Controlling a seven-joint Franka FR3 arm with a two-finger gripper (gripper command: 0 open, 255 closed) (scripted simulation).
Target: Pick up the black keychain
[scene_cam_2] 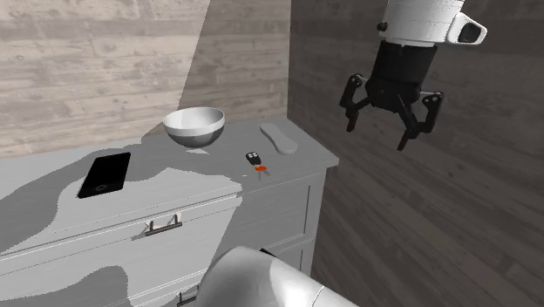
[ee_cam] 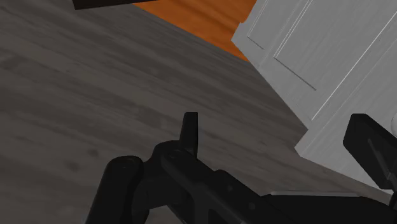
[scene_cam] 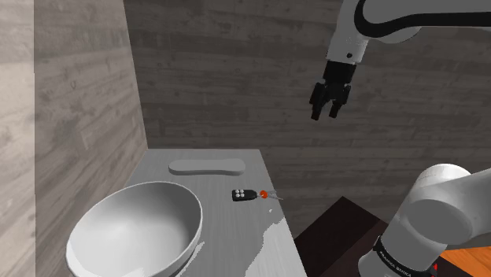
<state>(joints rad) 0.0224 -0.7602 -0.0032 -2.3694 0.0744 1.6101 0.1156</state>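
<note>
We cannot identify the tiny red bit on the keychain; the shoulder view's edge crops the arm.

A white bowl, black phone and pale oblong slab lie on the grey dresser.

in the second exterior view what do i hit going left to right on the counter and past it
black phone → white bowl → black keychain → flat white oblong piece → open claw, up in the air

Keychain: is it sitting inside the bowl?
No, the black keychain lies flat on the grey countertop, outside the bowl and to the shoulder view's right of it.
</note>
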